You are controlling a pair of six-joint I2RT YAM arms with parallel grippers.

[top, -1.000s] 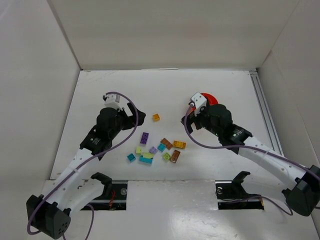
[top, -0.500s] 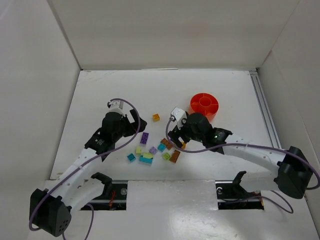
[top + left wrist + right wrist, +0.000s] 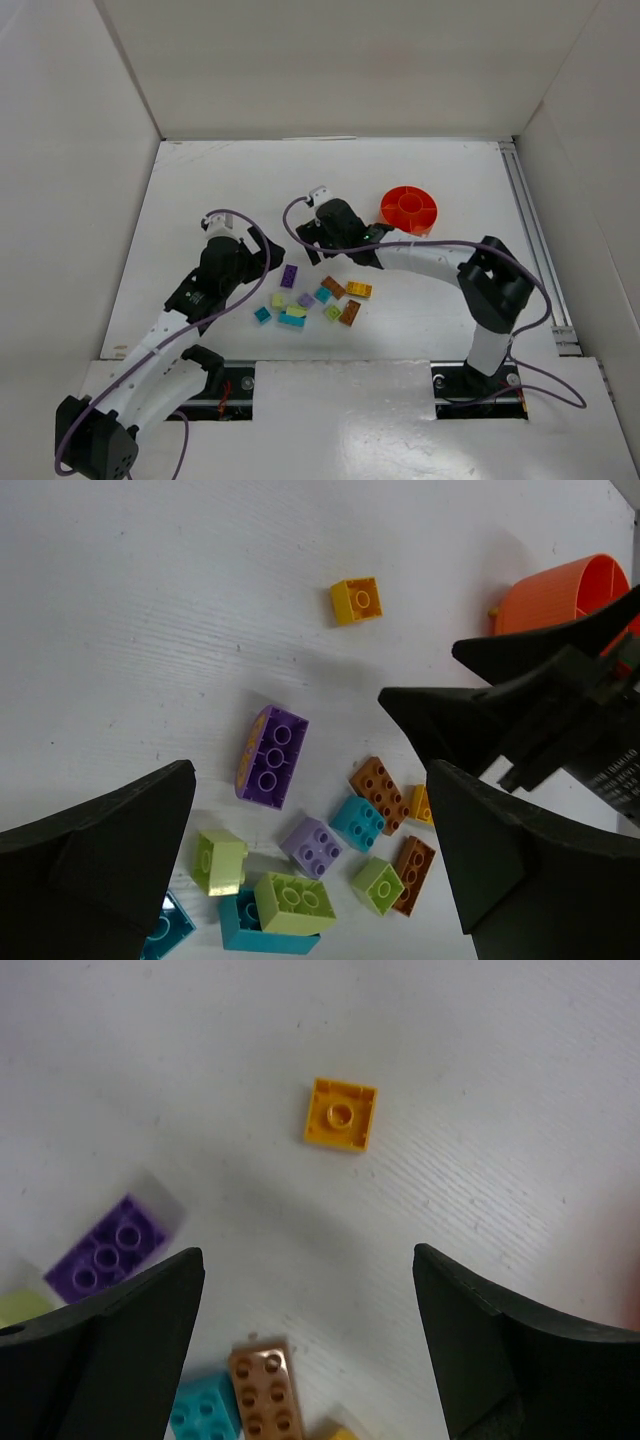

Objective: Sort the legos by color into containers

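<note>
Several legos lie in a loose pile: a purple brick (image 3: pixel 289 276), brown bricks (image 3: pixel 333 287), an orange one (image 3: pixel 359 289), teal (image 3: pixel 323 295) and lime (image 3: pixel 333 313). The left wrist view shows the same pile, with the teal and lime bricks nearest. A lone orange brick (image 3: pixel 341 1113) lies apart, just ahead of my open, empty right gripper (image 3: pixel 309 1250); from above that gripper (image 3: pixel 309 234) hides it. My left gripper (image 3: pixel 266 256) is open and empty, left of the pile (image 3: pixel 308 770). The orange divided bowl (image 3: pixel 408 208) stands at the back right.
White walls close in the table on the left, back and right. A metal rail (image 3: pixel 530 225) runs along the right side. My right forearm (image 3: pixel 430 257) stretches across between the bowl and the pile.
My right gripper has swung left from above the bowl, past the pile, to the lone orange brick, uncovering the bowl. My left gripper has shifted only slightly.
</note>
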